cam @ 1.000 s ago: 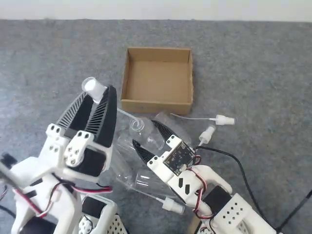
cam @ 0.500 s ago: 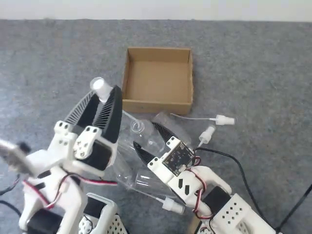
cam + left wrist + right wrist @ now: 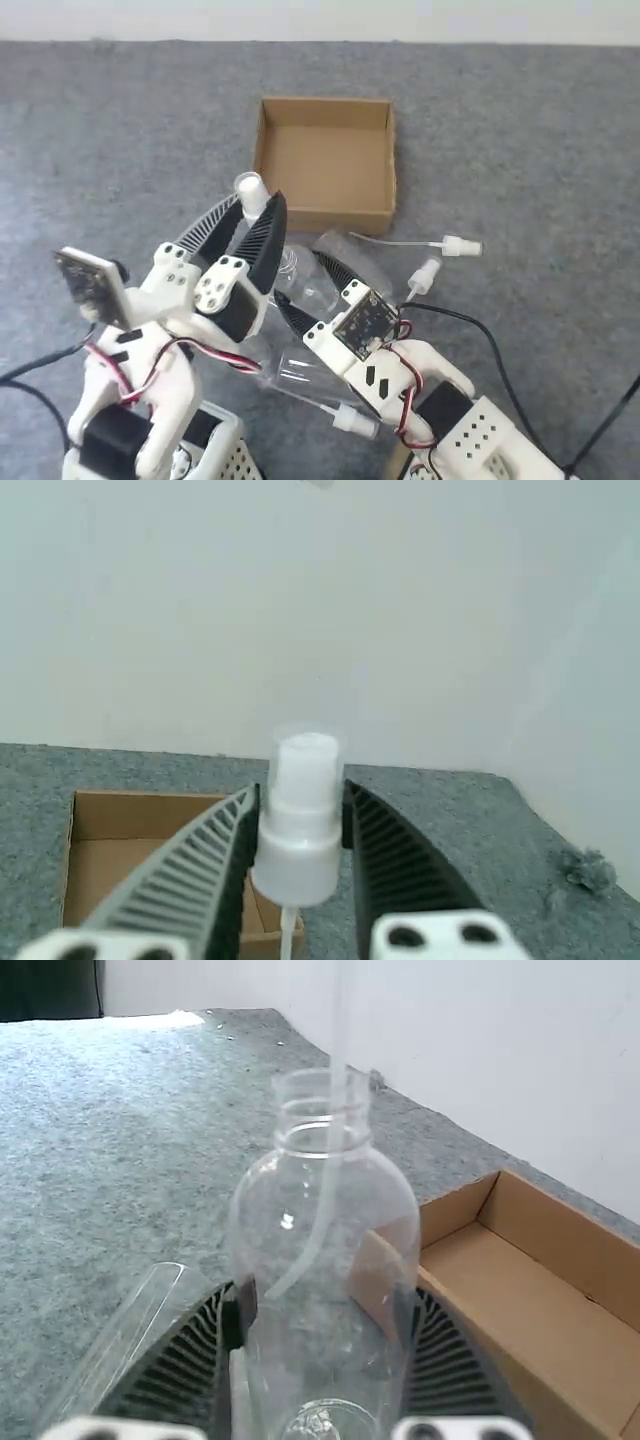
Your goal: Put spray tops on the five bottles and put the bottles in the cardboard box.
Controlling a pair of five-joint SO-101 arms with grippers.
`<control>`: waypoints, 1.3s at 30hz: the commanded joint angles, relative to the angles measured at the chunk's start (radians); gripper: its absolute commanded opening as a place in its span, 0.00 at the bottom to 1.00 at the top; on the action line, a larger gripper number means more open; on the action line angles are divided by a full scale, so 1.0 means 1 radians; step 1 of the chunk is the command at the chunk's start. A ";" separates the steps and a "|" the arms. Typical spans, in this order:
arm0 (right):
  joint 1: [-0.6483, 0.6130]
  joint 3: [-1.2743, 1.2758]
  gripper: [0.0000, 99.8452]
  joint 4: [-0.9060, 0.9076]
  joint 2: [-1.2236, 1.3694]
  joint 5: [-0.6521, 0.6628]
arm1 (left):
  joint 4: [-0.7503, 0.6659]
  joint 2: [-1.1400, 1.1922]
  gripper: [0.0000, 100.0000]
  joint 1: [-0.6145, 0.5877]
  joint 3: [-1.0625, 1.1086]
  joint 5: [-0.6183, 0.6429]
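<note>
My left gripper (image 3: 255,203) is shut on a white spray top (image 3: 249,188), held upright just in front of the cardboard box (image 3: 325,160). The left wrist view shows the spray top (image 3: 300,820) clamped in that gripper (image 3: 300,800), with the box (image 3: 110,860) beyond. My right gripper (image 3: 300,277) is shut on a clear bottle (image 3: 297,275) standing upright. In the right wrist view the spray top's thin tube (image 3: 325,1160) runs down through the open neck into the bottle (image 3: 325,1260), held in that gripper (image 3: 325,1330).
Two loose spray tops (image 3: 460,245) (image 3: 425,275) lie right of the bottle, and a third (image 3: 355,420) lies near the right arm's base. More clear bottles (image 3: 300,370) lie on the grey carpet between the arms. The box (image 3: 520,1290) is open-topped.
My left arm has swung right with the spray top, from left of the box to over the held bottle. The right arm and its bottle have not moved.
</note>
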 commanded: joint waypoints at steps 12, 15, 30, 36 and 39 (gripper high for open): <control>-0.007 -0.017 0.07 -0.025 -0.019 0.006 | 0.041 -0.011 0.25 -0.038 -0.045 -0.011; -0.007 -0.017 0.07 -0.025 -0.019 -0.031 | 0.064 -0.011 0.25 -0.138 -0.117 -0.011; -0.013 -0.023 0.07 -0.025 -0.019 -0.061 | 0.121 -0.011 0.25 -0.370 0.047 -0.086; -0.013 -0.025 0.07 -0.025 -0.021 -0.061 | 0.046 -0.011 0.25 -0.353 0.205 -0.140; -0.013 -0.025 0.07 -0.025 -0.021 -0.061 | 0.043 -0.011 0.25 -0.284 0.248 -0.184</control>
